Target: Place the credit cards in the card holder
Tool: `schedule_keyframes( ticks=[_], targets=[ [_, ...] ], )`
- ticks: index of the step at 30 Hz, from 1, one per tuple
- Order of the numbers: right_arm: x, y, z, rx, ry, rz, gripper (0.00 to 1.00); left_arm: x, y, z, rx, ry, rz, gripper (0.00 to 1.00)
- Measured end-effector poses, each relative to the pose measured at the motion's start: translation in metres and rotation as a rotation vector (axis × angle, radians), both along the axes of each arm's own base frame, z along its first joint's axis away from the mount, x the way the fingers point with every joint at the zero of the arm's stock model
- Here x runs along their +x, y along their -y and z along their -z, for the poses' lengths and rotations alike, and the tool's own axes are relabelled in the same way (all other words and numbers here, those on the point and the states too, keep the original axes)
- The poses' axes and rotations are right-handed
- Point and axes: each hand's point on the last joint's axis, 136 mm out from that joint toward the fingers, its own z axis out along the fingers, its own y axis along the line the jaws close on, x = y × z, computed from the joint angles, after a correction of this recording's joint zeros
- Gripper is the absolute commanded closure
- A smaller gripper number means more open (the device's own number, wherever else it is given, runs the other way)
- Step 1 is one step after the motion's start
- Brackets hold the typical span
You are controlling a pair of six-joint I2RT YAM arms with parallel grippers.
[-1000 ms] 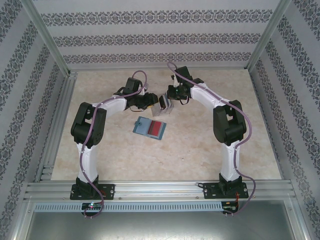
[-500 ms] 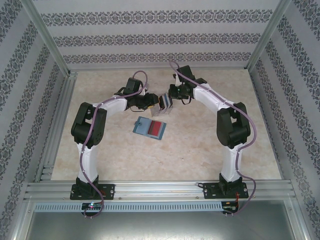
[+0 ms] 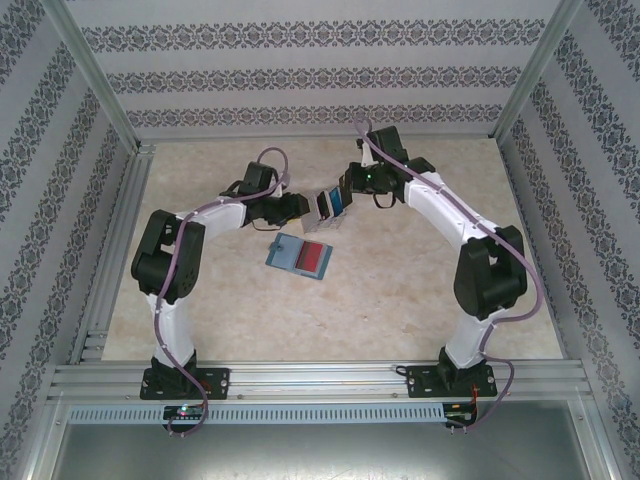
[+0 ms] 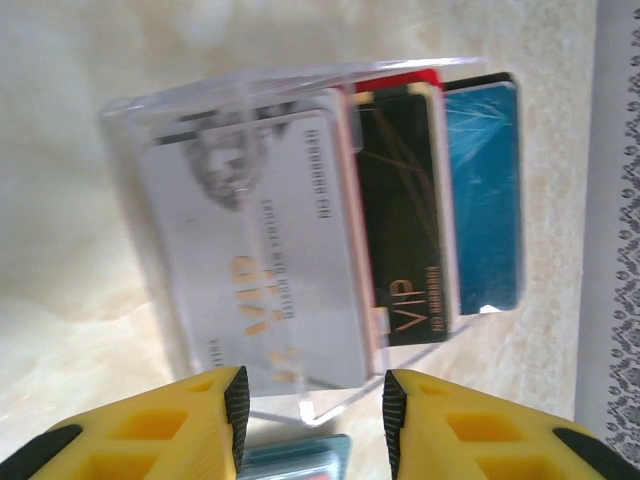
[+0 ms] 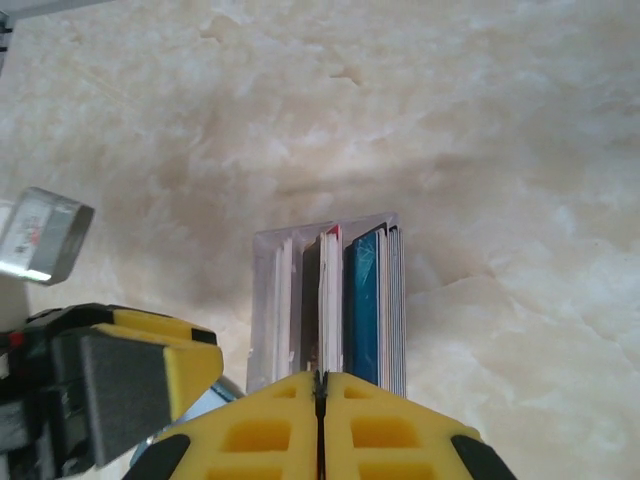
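Right gripper (image 5: pixel 320 378) is raised closed above the credit cards (image 5: pixel 362 300) in the clear stand (image 5: pixel 268 300); a pinch cannot be told. Left gripper (image 4: pixel 312 398) sits partway apart astride the stand's corner, contact unclear. The card holder (image 3: pixel 285 250) lies open at the stand's 6 o'clock, a red card (image 3: pixel 313 258) on it

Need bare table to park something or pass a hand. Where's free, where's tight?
Free: the wide strip between the card holder and the arm bases; the far band between the clear stand and the back wall; the side outside the right arm. Crowded: mid-table, where left arm and right arm converge on the stand, card holder close by.
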Motion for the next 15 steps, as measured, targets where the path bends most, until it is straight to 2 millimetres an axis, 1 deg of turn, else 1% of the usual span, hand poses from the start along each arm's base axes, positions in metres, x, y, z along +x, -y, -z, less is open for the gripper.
schedule_keyframes(
  ticks=[3, 6, 9, 11, 15],
  targets=[
    [-0.012, -0.001, -0.001, 0.019, 0.004, -0.015, 0.91, 0.000, -0.015, 0.009, 0.015, -0.017, -0.023, 0.57],
    [-0.031, -0.011, 0.009, 0.053, -0.020, -0.050, 0.90, 0.006, -0.026, 0.010, 0.030, -0.007, -0.042, 0.57],
    [-0.059, -0.028, 0.029, 0.089, -0.069, -0.092, 0.90, 0.010, -0.031, 0.012, 0.045, -0.005, -0.043, 0.57],
    [-0.082, -0.041, 0.045, 0.098, -0.110, -0.125, 0.90, 0.014, -0.032, 0.014, 0.051, -0.005, -0.041, 0.58],
    [-0.118, -0.066, 0.068, 0.087, -0.167, -0.200, 0.90, 0.015, -0.032, 0.025, 0.061, -0.021, -0.034, 0.58]
  ],
)
